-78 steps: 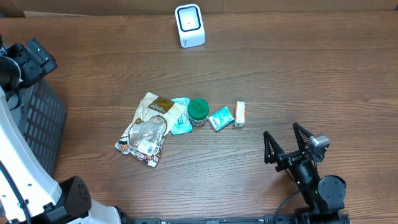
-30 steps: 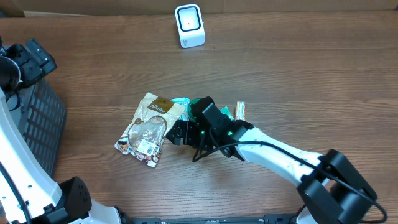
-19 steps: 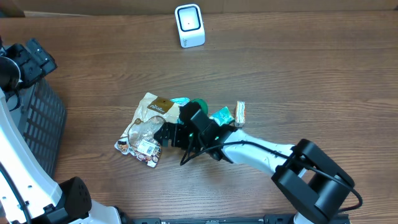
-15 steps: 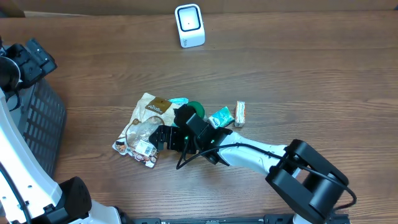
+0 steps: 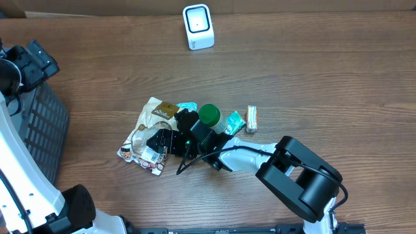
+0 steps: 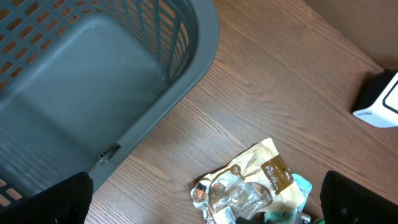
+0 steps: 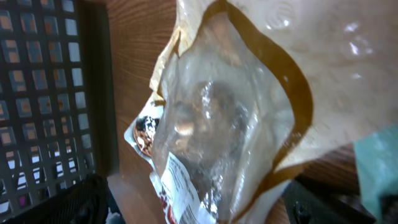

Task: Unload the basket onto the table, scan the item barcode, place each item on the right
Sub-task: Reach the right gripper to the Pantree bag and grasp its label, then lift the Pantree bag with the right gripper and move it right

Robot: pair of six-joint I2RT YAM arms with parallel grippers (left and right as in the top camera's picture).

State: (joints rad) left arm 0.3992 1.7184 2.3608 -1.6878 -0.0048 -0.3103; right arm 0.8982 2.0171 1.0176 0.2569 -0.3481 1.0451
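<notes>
The item, a tan and clear snack bag (image 5: 148,128) with a white barcode label (image 7: 186,186) near its lower end, lies flat on the table left of centre. My right gripper (image 5: 164,142) is low over the bag's lower right part. It is open, one finger (image 7: 84,200) on each side and the bag (image 7: 230,106) filling the gap. The white scanner (image 5: 198,26) stands at the far edge. My left gripper (image 6: 202,211) hangs open and empty high above the table's left side, with the bag (image 6: 249,180) and the scanner (image 6: 379,102) in its view.
A grey basket (image 5: 42,127) stands at the left edge, seen also in the left wrist view as the basket (image 6: 93,81). Beside the bag lie a green-lidded cup (image 5: 208,115), a teal packet (image 5: 232,121), another teal packet (image 5: 188,106) and a small white packet (image 5: 251,119).
My right arm has swung from the front right across the table to the bag. The bag has slid a little leftward. The left arm has not moved.
</notes>
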